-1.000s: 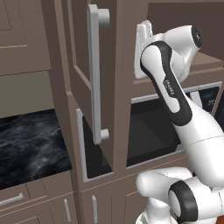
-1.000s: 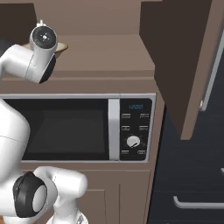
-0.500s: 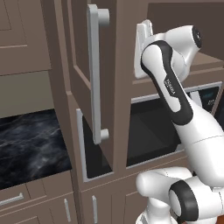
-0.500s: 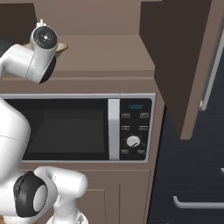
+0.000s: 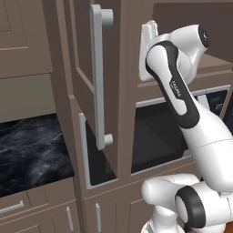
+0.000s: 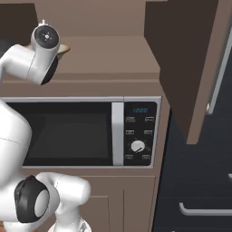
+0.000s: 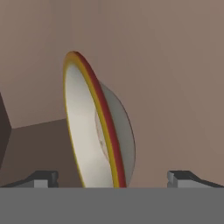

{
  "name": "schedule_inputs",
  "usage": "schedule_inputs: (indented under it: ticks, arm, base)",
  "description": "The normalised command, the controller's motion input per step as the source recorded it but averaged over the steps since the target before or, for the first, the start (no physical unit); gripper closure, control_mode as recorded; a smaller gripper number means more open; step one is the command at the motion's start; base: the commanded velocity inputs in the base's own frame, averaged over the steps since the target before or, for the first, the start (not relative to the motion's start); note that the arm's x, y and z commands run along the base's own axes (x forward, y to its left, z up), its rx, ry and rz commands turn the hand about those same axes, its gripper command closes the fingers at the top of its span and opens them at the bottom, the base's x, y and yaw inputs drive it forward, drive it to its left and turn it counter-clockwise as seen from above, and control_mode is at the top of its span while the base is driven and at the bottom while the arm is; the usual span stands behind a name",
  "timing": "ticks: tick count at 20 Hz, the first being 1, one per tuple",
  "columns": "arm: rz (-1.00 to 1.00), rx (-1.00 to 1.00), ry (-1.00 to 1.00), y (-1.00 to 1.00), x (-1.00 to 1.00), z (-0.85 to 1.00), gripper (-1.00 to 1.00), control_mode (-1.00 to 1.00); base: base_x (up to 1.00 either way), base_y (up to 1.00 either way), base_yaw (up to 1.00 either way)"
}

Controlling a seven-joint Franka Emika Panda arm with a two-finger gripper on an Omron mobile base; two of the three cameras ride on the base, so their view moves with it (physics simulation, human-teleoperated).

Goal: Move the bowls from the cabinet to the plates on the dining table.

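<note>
The cream bowl (image 7: 98,131) sits dead centre in the hand view, seen edge-on because the camera is rolled, with its tan and reddish rim running top to bottom of the frame. In the right base view a sliver of its rim (image 6: 62,48) peeks out at upper left, on the cabinet shelf (image 6: 108,63) above the microwave (image 6: 81,133). So it's still in the cabinet, not on any plate yet.

What changed over the last second? Basically nothing. The arm looks the same in both base views as a second ago, wrist parked at the shelf mouth, so it seems to be holding its line-up, not moving in.

The gripper (image 7: 113,177) is spread wide, one fingertip (image 7: 41,178) at lower left and the other at lower right, with the bowl's lower edge between them and not pinched. Whether they touch it, can't tell.

The open door (image 5: 91,82) with its grey bar handle (image 5: 98,77) fills the upper middle of the left base view.

Looks like the grab is the next step, and the first bowl isn't delivered.
</note>
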Motion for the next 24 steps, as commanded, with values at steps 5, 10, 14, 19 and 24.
schedule_inputs:
  ticks: [5, 10, 14, 19, 24]
  arm:
    - [0.00, -0.02, 0.02, 0.35, 0.57, -0.26, -1.00, -1.00]
    - [0.00, -0.03, 0.00, 0.46, 0.49, -0.38, -1.00, -1.00]
    - [0.00, -0.01, -0.01, 0.38, 0.43, -0.43, -1.00, -1.00]
    - [0.00, 0.00, -0.02, 0.32, 0.39, -0.47, -1.00, -1.00]
    - [0.00, 0.00, -0.03, 0.31, 0.34, -0.58, -1.00, -1.00]
  base:
    - [0.00, 0.00, 0.00]
    - [0.00, 0.00, 0.00]
    - [0.00, 0.00, 0.00]
    - [0.00, 0.00, 0.00]
    - [0.00, 0.00, 0.00]
